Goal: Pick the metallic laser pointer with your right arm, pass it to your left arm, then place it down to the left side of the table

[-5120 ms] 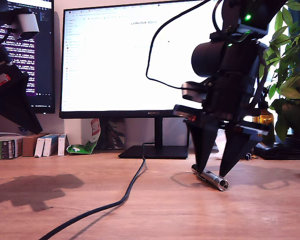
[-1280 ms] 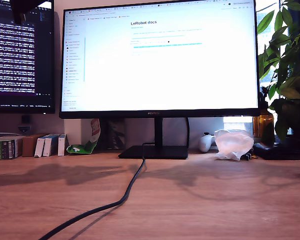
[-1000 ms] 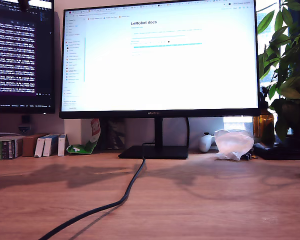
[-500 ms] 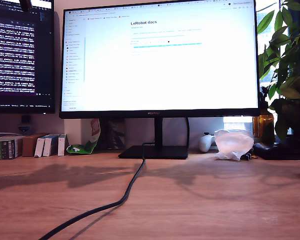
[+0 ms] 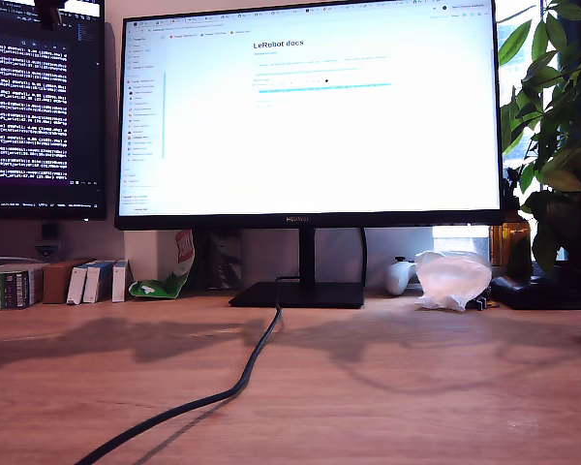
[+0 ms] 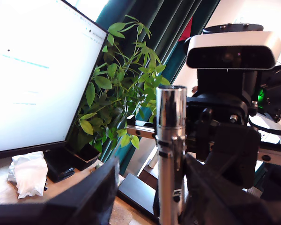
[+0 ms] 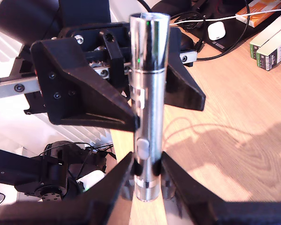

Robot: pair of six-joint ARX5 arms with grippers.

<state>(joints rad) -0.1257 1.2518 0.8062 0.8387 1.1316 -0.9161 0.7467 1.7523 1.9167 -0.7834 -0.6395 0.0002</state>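
The metallic laser pointer [image 7: 149, 108] stood mid-air above the bench [image 5: 387, 387], pinched by the second claw, with the first claw [image 6: 171, 197] open around it; an early release risked dropping it.

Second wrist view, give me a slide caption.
Handover: the second gripper's fingers close around the upright metallic laser pointer above the table.

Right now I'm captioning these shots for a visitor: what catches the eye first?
The metallic laser pointer stands out, upright between both grippers in the wrist views, my second gripper clamped on one end and my first gripper around the shaft. In the exterior view a bright white monitor dominates, with a black cable snaking across the table.
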